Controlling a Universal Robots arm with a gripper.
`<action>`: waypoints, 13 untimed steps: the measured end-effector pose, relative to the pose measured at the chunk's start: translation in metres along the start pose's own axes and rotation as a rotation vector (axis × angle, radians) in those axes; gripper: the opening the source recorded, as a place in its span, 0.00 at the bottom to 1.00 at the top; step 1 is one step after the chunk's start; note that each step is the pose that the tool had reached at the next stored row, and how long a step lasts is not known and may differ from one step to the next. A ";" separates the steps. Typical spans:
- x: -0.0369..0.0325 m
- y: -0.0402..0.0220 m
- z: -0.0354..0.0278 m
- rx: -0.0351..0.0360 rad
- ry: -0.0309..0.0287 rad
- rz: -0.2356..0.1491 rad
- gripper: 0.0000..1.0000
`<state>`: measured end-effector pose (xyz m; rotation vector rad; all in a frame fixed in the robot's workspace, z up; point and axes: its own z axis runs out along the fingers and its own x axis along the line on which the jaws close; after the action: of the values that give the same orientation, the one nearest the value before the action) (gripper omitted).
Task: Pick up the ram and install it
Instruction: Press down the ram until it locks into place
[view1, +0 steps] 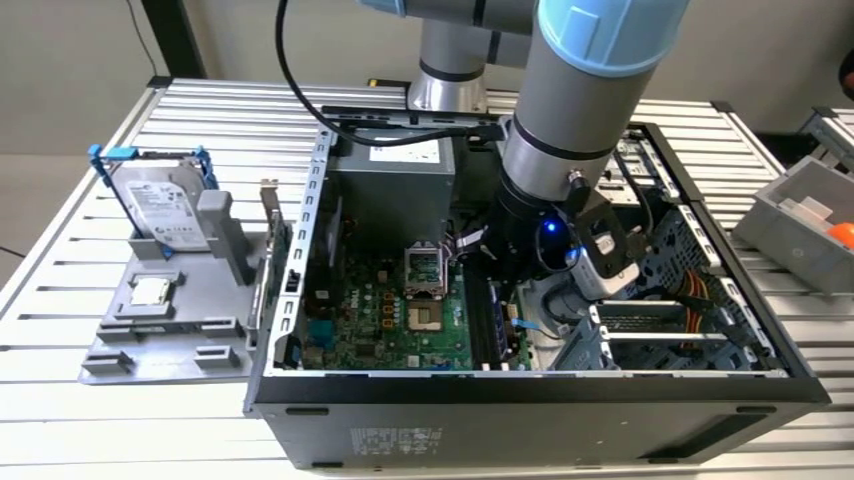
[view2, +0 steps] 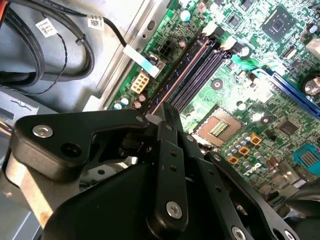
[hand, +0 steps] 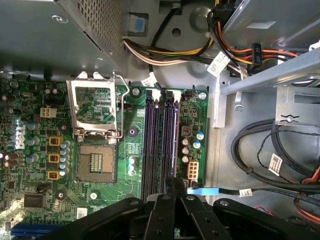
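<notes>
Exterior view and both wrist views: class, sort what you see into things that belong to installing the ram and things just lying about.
Belongs to the job: gripper, close over the memory slots; motherboard; open computer case.

Lying about: hard drive in its blue bracket; processor chip on the grey stand; grey bin at the exterior view's right.

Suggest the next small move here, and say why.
Probably a short, straight push down. In the second wrist view the gripper sits over one end of the slots, and a thin edge, seemingly the ram, lines up along one slot.
</notes>
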<state>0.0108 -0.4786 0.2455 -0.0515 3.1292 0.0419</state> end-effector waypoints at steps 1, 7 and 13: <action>0.0000 0.0000 0.0000 0.0000 0.0001 -0.001 0.00; 0.0000 0.0000 0.0000 -0.0001 0.0002 -0.006 0.00; 0.0001 0.0000 0.0000 -0.0001 0.0003 -0.009 0.00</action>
<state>0.0108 -0.4786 0.2455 -0.0650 3.1291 0.0420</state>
